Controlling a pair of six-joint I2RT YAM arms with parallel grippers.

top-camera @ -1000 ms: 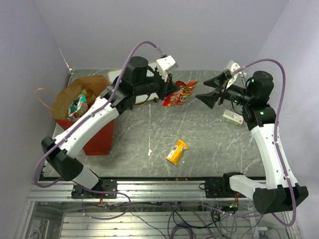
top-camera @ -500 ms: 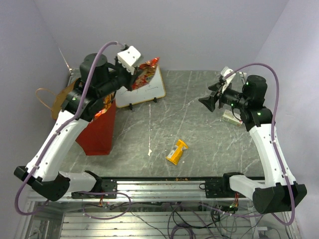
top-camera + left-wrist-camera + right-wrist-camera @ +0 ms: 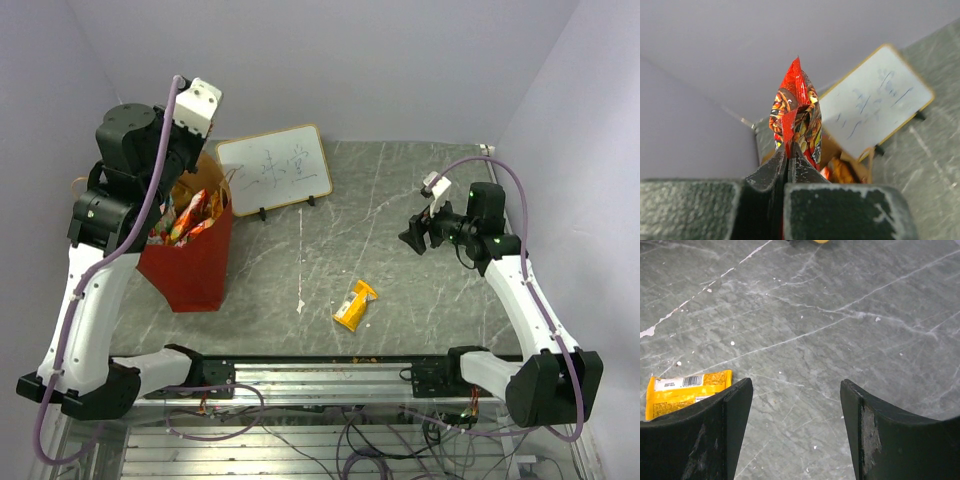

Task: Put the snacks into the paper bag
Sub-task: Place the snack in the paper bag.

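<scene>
Overhead, the left arm arches high over the far left corner of the bench (image 3: pixel 400 300). The left gripper (image 3: pixel 788 151) is fully closed, its jaws pinching one edge of a red snack packet (image 3: pixel 795 112) so that the packet stands upright beyond the fingertips. In the top view this packet is mostly hidden behind the gripper, held higher than the paper bag (image 3: pixel 195 270), which stands upright on the bench, red outside and brown inside. Orange wrappers show below the packet in the left wrist view, though they cannot be told apart. A whiteboard (image 3: pixel 275 168) with faint writing leans on its stand just beside the bag, at the back edge.

At right, the right gripper (image 3: pixel 415 238) hovers above bare bench with its jaws set wide apart and nothing between them. A yellow snack packet (image 3: pixel 355 305) lies flat near the front centre of the bench, well apart from the bag. It appears at the lower left of the right wrist view, beside the left-hand finger and clear of both fingers.
</scene>
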